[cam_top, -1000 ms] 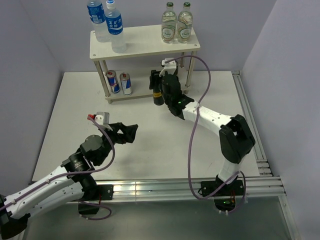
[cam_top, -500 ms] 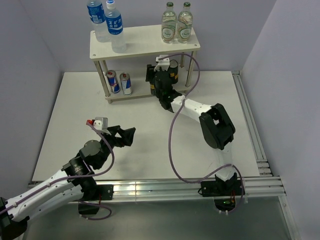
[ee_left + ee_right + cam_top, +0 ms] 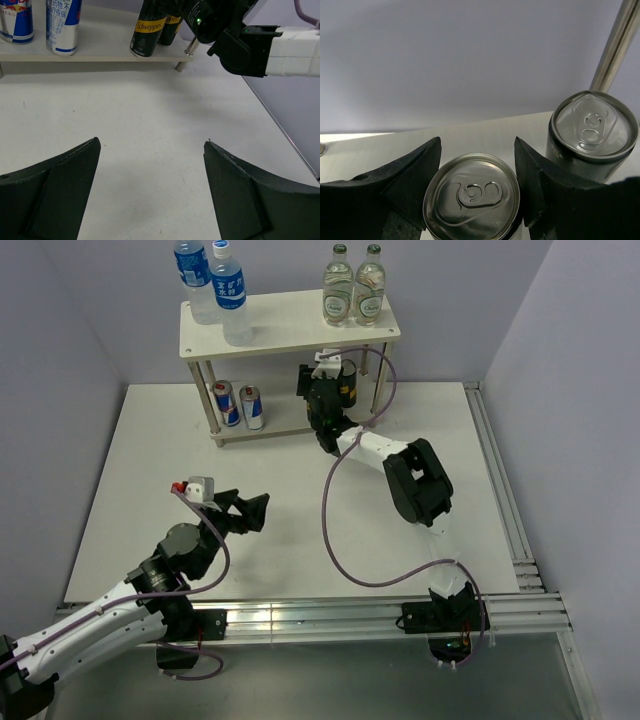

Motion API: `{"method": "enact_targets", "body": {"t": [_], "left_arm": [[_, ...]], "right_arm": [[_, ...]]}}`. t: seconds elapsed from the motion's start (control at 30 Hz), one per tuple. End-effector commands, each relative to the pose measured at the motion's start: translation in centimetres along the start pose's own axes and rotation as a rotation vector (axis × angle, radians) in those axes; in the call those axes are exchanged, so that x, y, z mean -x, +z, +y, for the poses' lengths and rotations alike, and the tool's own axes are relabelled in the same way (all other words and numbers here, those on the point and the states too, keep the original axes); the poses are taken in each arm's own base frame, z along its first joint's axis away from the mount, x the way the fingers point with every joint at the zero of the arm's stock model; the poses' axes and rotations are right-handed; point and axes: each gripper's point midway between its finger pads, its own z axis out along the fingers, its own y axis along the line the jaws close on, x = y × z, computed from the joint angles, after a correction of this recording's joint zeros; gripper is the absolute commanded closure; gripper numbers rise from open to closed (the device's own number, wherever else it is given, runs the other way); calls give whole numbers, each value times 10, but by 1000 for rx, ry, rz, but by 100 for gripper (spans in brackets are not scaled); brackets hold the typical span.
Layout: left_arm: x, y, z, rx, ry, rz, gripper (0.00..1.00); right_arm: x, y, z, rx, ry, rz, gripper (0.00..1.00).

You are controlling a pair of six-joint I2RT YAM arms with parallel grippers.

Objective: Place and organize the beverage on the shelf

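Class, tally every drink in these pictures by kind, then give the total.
Clear plastic water bottles with blue labels: 2
Clear green-capped bottles with pale labels: 2
Slim blue-and-silver cans: 2
Dark cans with yellow bands: 2
Total: 8

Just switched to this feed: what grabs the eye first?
The right hand is tucked under the top board of the shelf, closed around a dark can on the lower board, right beside a second dark can. The left hand hangs open above the table, holding nothing. Water bottles and green-capped bottles stand on top.
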Motion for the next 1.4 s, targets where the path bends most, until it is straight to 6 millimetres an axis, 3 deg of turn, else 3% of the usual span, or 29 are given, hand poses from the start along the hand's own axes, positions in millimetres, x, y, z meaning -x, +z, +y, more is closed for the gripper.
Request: {"method": "enact_targets", "body": {"t": [0.0, 0.43, 0.47, 0.53, 0.57, 0.6, 0.63, 0.8, 1.37], "left_arm": [[5, 2, 2, 5, 2, -41, 10], [2, 3, 7, 25, 17, -51, 9], [2, 3, 8, 28, 17, -51, 9], [1, 3, 8, 30, 17, -49, 8], [0, 3, 9, 31, 20, -48, 8], [0, 3, 9, 30, 17, -49, 8], [1, 2, 9, 29, 18, -50, 8], [0, 3, 8, 25, 18, -51, 9], [1, 0, 9, 22, 14, -57, 9]], "right_arm": [[72, 13, -6, -45, 94, -201, 100], [47, 31, -22, -162, 40, -225, 98], [44, 31, -22, -166, 38, -219, 90], [41, 29, -25, -171, 38, -207, 47], [41, 28, -23, -161, 40, -203, 32], [43, 27, -24, -161, 41, -201, 8], [43, 26, -23, -161, 40, -195, 1], [45, 21, -21, -139, 44, -172, 0], [43, -14, 15, -49, 5, -145, 0]]}}
